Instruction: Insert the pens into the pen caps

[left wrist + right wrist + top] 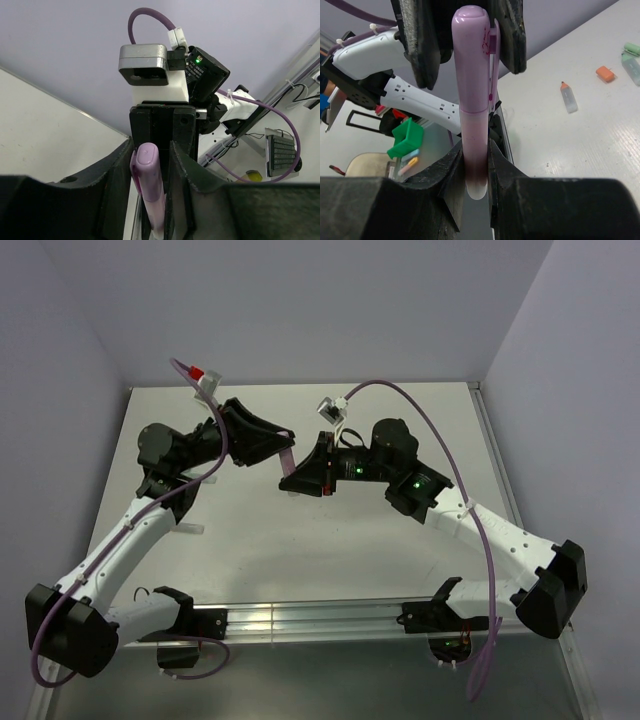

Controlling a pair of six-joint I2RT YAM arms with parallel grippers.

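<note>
The pink pen (pixel 476 135) is held in the air between both grippers, its purple-pink cap (pixel 472 55) seated on its end. My right gripper (pixel 475 146) is shut on the pen's pale barrel. My left gripper (pixel 151 150) is closing on the cap (pixel 148 170). In the top view the two grippers (pixel 285 452) (pixel 294 480) meet above the table's middle, the pen (pixel 288 458) between them. On the table lie the pale pen with orange tip (pixel 568 97), an orange cap (pixel 605 73), the mint-green pen (pixel 632 66) and a green cap (pixel 632 48).
The white table (pixel 400 540) is walled by purple panels at back and sides. A metal rail (pixel 310 618) runs along the near edge. A small pale item (pixel 190 529) lies beside the left arm. A green bin (pixel 405 139) stands off the table.
</note>
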